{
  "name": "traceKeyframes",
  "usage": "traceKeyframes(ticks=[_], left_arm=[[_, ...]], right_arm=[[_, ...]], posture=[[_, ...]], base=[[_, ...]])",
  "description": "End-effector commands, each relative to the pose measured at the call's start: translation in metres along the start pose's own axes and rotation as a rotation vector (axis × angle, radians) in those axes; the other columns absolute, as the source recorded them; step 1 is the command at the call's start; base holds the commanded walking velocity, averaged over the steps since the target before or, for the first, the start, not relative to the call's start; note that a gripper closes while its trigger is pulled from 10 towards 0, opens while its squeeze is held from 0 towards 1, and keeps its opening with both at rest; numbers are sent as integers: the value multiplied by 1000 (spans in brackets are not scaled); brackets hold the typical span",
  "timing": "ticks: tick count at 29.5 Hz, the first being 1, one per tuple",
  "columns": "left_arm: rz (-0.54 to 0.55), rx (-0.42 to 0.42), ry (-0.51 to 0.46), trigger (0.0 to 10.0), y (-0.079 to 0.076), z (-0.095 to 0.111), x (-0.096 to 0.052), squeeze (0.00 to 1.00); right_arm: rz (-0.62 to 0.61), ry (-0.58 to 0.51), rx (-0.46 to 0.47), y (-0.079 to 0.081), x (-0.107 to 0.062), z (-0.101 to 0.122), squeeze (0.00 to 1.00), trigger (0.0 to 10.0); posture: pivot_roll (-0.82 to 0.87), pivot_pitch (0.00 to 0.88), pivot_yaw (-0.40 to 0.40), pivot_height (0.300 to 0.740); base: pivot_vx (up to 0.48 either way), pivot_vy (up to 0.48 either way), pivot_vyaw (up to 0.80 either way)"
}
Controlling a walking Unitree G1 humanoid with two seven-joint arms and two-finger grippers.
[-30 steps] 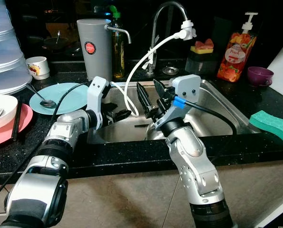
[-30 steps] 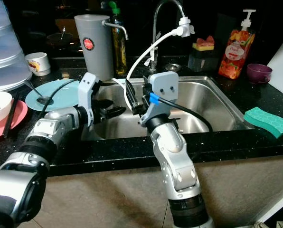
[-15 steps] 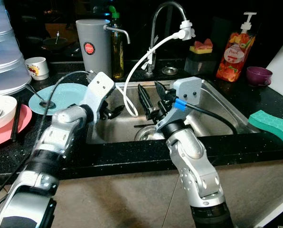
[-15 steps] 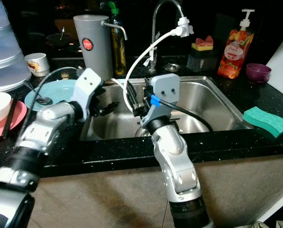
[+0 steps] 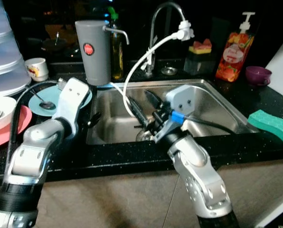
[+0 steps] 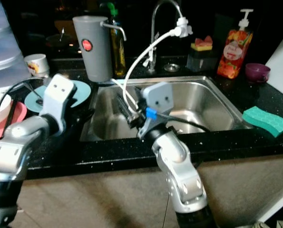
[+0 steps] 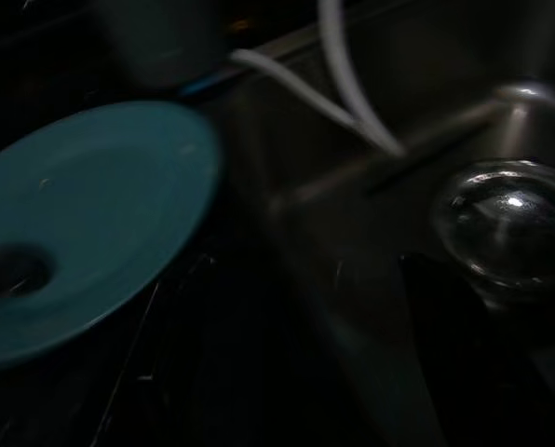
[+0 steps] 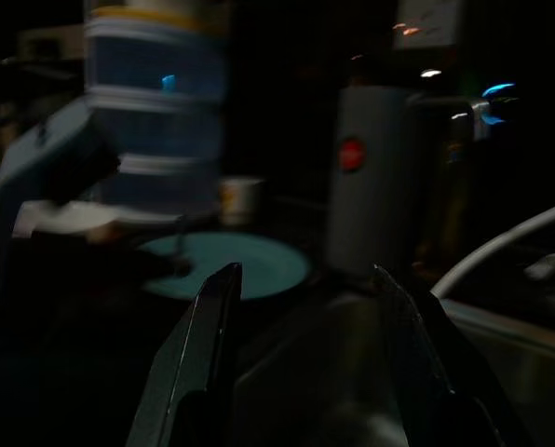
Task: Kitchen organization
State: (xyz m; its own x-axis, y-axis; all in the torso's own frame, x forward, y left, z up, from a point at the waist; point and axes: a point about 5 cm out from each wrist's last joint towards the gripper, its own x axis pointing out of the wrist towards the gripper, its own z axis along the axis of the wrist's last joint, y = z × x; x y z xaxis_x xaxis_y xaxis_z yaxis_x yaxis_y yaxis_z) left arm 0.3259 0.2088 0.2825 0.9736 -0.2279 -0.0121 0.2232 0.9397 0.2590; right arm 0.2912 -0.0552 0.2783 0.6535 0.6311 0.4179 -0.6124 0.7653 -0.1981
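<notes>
The sink [image 5: 217, 102], a shiny steel basin in black speckled counter, has the right gripper [image 5: 144, 107] raised over its front with fingers spread and empty, the left gripper [image 5: 91, 118] at its left rim, fingers unclear, beside a round teal plate [image 5: 82, 97] holding a spoon [image 5: 46, 103].

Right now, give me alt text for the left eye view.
Two silver robot arms reach over a steel sink in a dark kitchen, the right claw open above the basin. The left claw is by a teal plate holding a spoon.
</notes>
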Motion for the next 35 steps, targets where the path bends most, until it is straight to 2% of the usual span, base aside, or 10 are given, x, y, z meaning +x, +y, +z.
traceKeyframes(ticks=[1,3,5,11,13,17,23,25,34,35], left_arm=[[57,-72,53,10000,8,-6,-9,0],[109,-117,98,10000,15,-12,-17,0],[153,-106,126,10000,24,-16,-23,0],[228,-127,195,10000,36,-25,-35,0],[252,-207,275,10000,42,-40,-44,0],[258,-228,307,10000,46,-46,-48,0],[170,-296,329,10000,42,-51,-53,0],[208,-270,342,10000,45,-55,-55,0],[226,-265,424,10000,47,-70,-65,0],[224,-270,434,6000,46,-73,-66,0]], right_arm=[[88,12,13,10,-3,-1,0,10000],[163,44,14,17,-6,-6,0,10000],[210,69,19,22,-9,-10,0,10000],[240,92,22,25,-13,-14,0,10000],[232,94,31,25,-13,-15,0,10000],[220,94,34,24,-13,-15,0,10000],[204,94,29,22,-14,-15,0,10000],[199,94,28,21,-14,-15,0,10000],[193,92,29,21,-14,-15,0,10000],[191,90,28,21,-13,-15,0,10000]], posture=[[113,135,14,740],[125,141,12,740],[127,143,13,740],[129,147,14,740],[129,147,15,740],[129,147,15,740],[128,141,15,740],[127,140,14,740],[132,136,11,740],[132,136,11,740]], base=[[0,0,0],[0,0,0],[0,0,0],[0,0,0],[0,0,0],[0,0,0],[0,0,0],[0,0,0],[0,0,0],[0,0,0]])
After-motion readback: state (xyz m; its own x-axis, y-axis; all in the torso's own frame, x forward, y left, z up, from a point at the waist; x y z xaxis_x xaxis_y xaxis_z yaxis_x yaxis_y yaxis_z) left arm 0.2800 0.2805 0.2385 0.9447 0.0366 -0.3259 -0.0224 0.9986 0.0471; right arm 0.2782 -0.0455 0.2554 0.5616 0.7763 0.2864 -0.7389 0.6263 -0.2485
